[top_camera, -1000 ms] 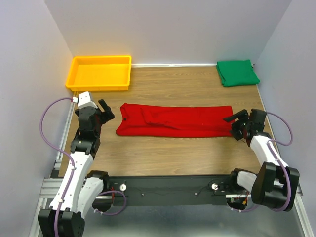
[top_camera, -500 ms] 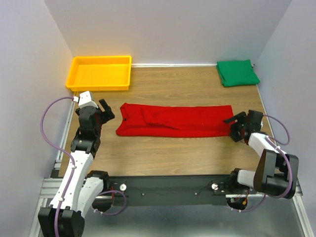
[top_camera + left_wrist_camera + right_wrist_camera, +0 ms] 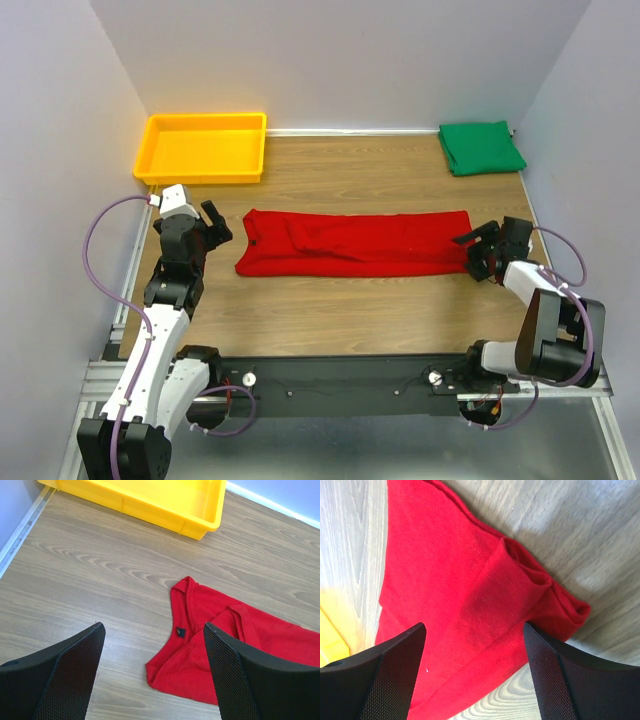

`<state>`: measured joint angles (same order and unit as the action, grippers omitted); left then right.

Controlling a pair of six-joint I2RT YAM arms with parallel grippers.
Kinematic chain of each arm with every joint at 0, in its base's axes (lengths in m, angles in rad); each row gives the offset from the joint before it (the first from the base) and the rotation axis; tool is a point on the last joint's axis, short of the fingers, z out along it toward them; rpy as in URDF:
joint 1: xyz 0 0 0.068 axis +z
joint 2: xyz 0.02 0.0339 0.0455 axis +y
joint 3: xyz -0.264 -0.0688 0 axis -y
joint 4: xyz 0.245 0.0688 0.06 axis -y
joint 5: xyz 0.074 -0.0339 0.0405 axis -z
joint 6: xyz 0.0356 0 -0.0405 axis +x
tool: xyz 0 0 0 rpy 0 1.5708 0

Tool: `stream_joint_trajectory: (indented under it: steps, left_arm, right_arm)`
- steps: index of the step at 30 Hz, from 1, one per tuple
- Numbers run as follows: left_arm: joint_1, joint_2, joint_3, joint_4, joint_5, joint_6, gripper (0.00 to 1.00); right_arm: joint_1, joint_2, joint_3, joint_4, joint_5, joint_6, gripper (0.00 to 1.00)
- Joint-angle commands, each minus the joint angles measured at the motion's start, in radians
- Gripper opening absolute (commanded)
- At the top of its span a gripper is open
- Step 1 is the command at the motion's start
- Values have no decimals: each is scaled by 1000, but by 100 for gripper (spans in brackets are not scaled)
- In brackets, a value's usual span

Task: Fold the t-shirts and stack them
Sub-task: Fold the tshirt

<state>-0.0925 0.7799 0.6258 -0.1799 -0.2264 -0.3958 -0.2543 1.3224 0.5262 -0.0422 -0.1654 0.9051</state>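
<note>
A red t-shirt (image 3: pixel 355 244) lies folded lengthwise into a long strip across the middle of the wooden table (image 3: pixel 400 310). The green t-shirt (image 3: pixel 481 147) sits folded at the back right corner. My left gripper (image 3: pixel 213 228) hangs open just left of the strip's collar end (image 3: pixel 181 630), apart from it. Open too, my right gripper (image 3: pixel 478 250) is at the strip's right end, its fingers (image 3: pixel 395 675) spread over the red cloth (image 3: pixel 470 615) with nothing pinched between them.
A yellow tray (image 3: pixel 203 148) stands at the back left corner, seen also in the left wrist view (image 3: pixel 150 500). Grey walls close in the table on three sides. A metal rail (image 3: pixel 130 290) runs along the left edge.
My right arm has drawn its elbow in and the gripper has shifted slightly toward the strip's right end. The left arm and both shirts have stayed still.
</note>
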Motion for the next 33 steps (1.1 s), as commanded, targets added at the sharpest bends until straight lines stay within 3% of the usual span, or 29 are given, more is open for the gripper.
stream_joint_trajectory:
  steps: [1,17,33]
  left_arm:
    - [5,1,-12,25,16,14,87]
    - [5,5,-12,28,13,18,86]
    - [7,10,-14,25,7,17,86]
  right_arm:
    - [4,23,32,22,17,3,85]
    - [66,126,124,82,18,48,83]
    - [90,359,471,39,76,-55,82]
